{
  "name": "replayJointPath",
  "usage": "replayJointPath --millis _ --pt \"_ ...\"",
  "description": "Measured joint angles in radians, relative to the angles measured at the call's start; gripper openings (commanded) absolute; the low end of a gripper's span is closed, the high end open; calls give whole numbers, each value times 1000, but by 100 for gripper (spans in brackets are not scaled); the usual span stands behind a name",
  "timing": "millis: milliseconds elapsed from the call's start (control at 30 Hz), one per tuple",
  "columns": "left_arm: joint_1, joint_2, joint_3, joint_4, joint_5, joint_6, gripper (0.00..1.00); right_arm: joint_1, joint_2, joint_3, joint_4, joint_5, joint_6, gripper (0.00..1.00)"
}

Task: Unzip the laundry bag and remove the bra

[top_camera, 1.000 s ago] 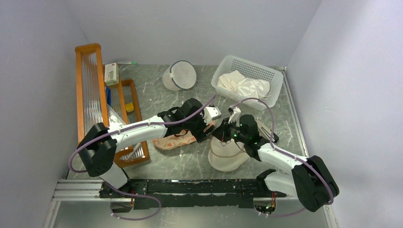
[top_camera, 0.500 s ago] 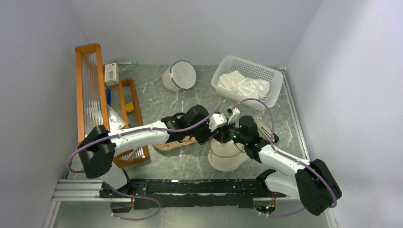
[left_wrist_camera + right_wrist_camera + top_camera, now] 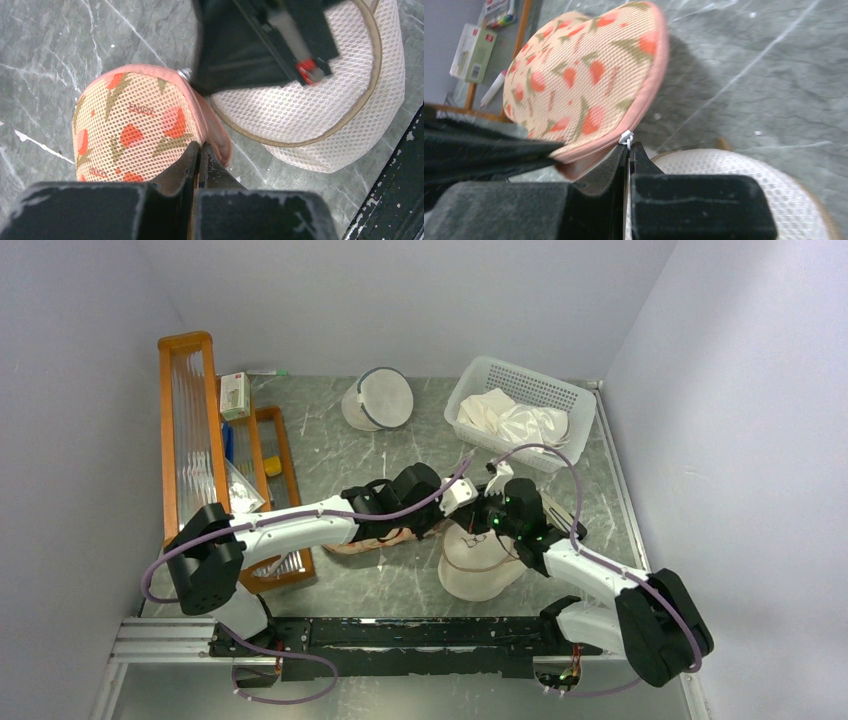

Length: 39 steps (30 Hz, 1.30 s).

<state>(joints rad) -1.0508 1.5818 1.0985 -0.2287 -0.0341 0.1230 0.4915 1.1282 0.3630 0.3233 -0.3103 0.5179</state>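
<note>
In white basket (image 3: 560,390), far right of desk (image 3: 370,455): one crumpled white cloth (image 3: 515,422). In wooden tray (image 3: 285,455) at left: items too small to tell. Inside laundry bag (image 3: 130,125): not visible.

Laundry bag at desk centre, between both arms, just beside round cream pouch (image 3: 320,110).

Left pincer (image 3: 198,150) — clenched on pink trim at bag's edge. Right pincer (image 3: 629,150) — clenched on white zip pull (image 3: 626,137).

Clear only in right wrist view: zip pull poking past closed tips. Only in left wrist view: bag's edge against pouch. From top: bag mostly hidden under left arm; mesh dome bag (image 3: 380,400) at back.

Count: three bags, one basket, one tray, two pincers.
</note>
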Motion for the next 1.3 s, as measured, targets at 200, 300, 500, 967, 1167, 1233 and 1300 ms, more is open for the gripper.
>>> replayJointPath --millis 200,300,500,967,1167,1233,1300 --pt "-25 74 21 23 -8 21 7 -114 98 32 -2 -37 -20 0" --pt "-37 139 42 24 -17 35 7 -130 107 31 -15 -44 -29 0" --pt "-42 214 69 13 -107 46 12 -137 35 -19 -15 -64 -28 0" --pt "61 -72 2 -8 -64 42 65 -39 -34 -62 77 -146 45 0" --pt "53 -77 -8 -11 -14 41 65 41 -34 -61 92 -126 75 0" --pt "52 -66 -8 -16 -2 40 64 58 -33 -61 97 -118 82 0" --pt "47 -55 -8 -20 6 40 59 69 -31 -61 102 -111 89 0"
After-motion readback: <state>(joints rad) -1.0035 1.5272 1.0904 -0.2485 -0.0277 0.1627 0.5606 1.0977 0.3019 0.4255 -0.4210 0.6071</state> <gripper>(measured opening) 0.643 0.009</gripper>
